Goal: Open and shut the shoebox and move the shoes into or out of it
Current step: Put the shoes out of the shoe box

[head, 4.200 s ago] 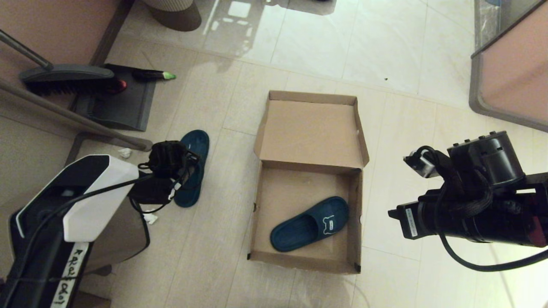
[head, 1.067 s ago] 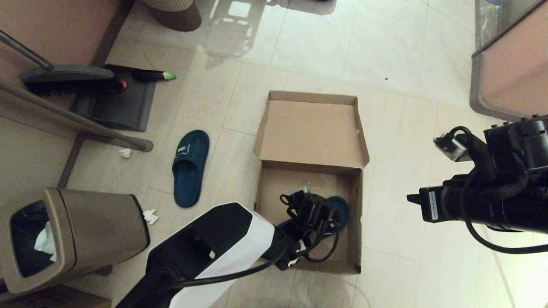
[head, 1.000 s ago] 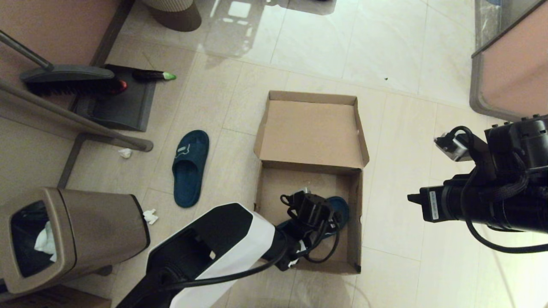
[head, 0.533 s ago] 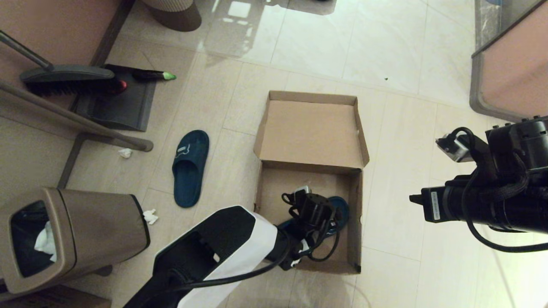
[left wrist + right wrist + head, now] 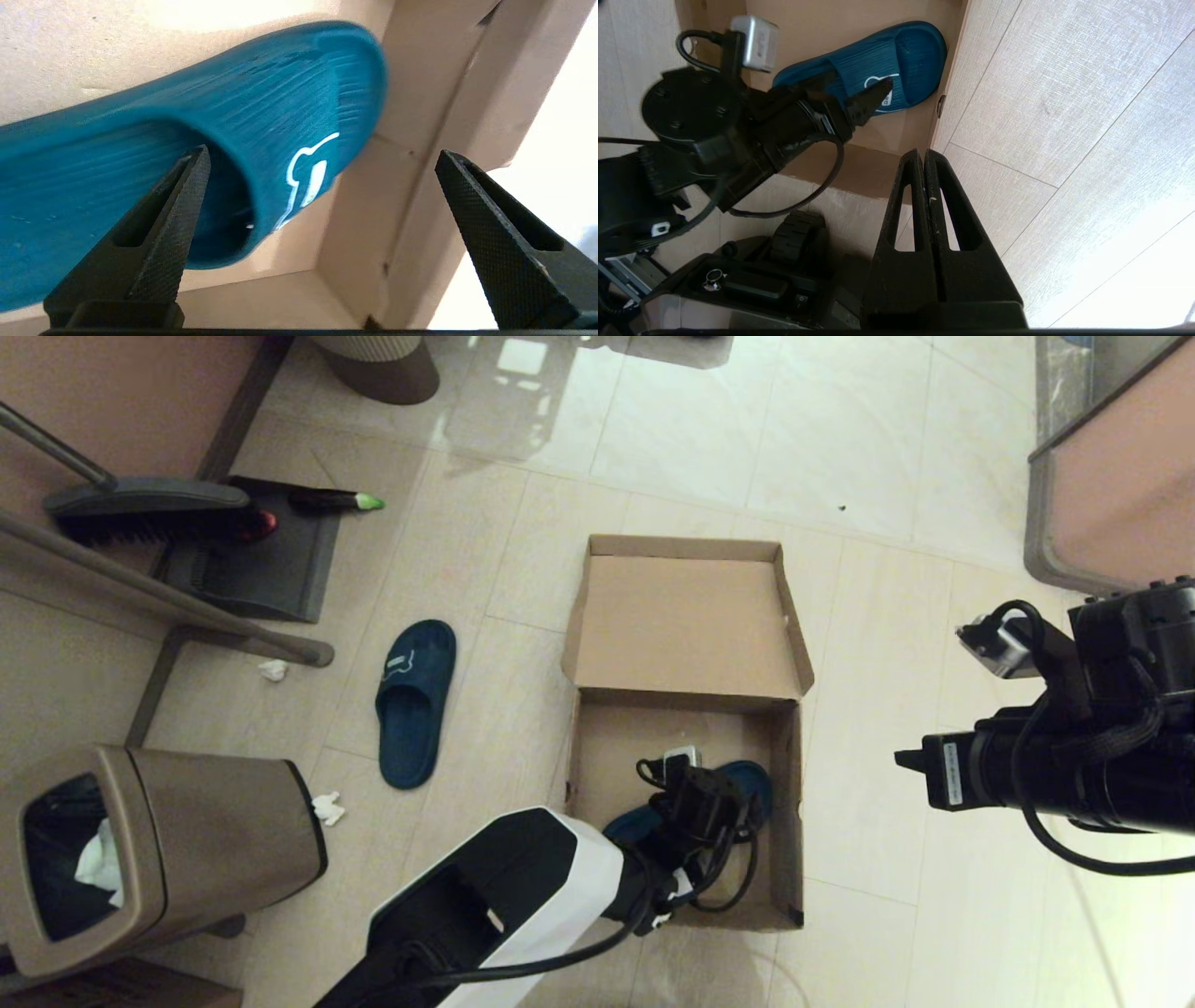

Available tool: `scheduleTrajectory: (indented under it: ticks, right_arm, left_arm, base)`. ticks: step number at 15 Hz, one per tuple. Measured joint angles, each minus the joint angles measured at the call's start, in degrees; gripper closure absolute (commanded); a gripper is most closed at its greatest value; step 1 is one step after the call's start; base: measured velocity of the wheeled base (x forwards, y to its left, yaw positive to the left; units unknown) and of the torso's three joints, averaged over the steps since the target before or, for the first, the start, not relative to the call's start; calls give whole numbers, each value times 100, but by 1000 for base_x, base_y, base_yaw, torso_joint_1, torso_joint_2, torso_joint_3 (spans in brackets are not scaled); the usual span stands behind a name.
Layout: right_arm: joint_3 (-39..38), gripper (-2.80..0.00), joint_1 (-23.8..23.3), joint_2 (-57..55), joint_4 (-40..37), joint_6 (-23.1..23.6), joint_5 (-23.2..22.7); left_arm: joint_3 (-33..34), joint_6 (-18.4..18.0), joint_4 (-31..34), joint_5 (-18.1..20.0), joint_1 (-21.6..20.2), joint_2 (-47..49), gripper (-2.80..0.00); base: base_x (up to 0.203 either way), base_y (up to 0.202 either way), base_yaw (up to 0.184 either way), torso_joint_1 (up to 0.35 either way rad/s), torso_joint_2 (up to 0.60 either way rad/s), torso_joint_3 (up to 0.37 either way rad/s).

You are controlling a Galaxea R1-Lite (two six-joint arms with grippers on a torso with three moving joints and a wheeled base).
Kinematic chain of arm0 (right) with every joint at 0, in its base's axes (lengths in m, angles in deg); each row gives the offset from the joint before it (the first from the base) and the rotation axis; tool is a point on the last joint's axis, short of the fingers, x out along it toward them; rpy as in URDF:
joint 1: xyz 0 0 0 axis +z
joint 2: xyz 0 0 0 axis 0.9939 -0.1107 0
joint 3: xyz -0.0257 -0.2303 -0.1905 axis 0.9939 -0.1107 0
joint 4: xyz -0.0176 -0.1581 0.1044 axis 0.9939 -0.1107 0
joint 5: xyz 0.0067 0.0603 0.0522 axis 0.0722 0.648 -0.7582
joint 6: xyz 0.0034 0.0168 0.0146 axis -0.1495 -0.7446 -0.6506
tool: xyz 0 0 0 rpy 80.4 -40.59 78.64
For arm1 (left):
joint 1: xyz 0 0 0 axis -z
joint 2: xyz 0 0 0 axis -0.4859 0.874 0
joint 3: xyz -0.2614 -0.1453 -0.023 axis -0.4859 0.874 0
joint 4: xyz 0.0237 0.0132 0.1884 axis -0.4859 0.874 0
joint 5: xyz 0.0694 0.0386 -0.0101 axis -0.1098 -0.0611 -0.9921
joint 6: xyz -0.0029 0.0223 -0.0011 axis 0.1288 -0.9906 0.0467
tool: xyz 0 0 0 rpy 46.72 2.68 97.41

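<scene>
Shoebox: I see the plain brown cardboard shoebox (image 5: 689,728) at centre frame in the head view, lid flung back toward the top, tray toward the bottom.
Slipper in box: one dark teal-blue slide slipper (image 5: 196,154) lies in the tray; from the head view my left arm covers most of it (only toe and heel ends peek out). Its pale bear mark shows in the left wrist view, blurred.
Slipper on floor: the other dark teal-blue slide slipper (image 5: 415,702) lies left of centre on the pale tile floor (image 5: 868,476), apart from the box.
Left claw: the left gripper (image 5: 322,158) sits inside the tray, jaws spread wide; one black finger (image 5: 173,219) is at the mouth of the strap, the other over the box wall. Contact I cannot make out.
Right claw: the right gripper (image 5: 924,161) hangs over the tiles right of the box, fingers pressed together, empty; in the head view its back end is cut off.
Surroundings: a brown plastic bin (image 5: 177,845) at lower left, a dark broom head (image 5: 149,509) at upper left.
</scene>
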Motion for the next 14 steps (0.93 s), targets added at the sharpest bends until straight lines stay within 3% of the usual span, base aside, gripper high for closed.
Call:
scheduleTrajectory:
  ticks: [9, 10, 14]
  right_arm:
    - [17, 0, -17, 16, 0, 24, -1]
    - [38, 0, -17, 16, 0, 26, -1]
    - [77, 0, -17, 16, 0, 22, -1]
  left_arm:
    - [-38, -5, 12, 59, 87, 54, -280]
    - [-38, -5, 23, 82, 88, 54, 0]
    - [-38, -4, 38, 103, 88, 56, 0]
  base:
    - [0, 0, 0, 0, 0, 0]
    - [0, 0, 0, 0, 0, 0]
    - [0, 0, 0, 0, 0, 0]
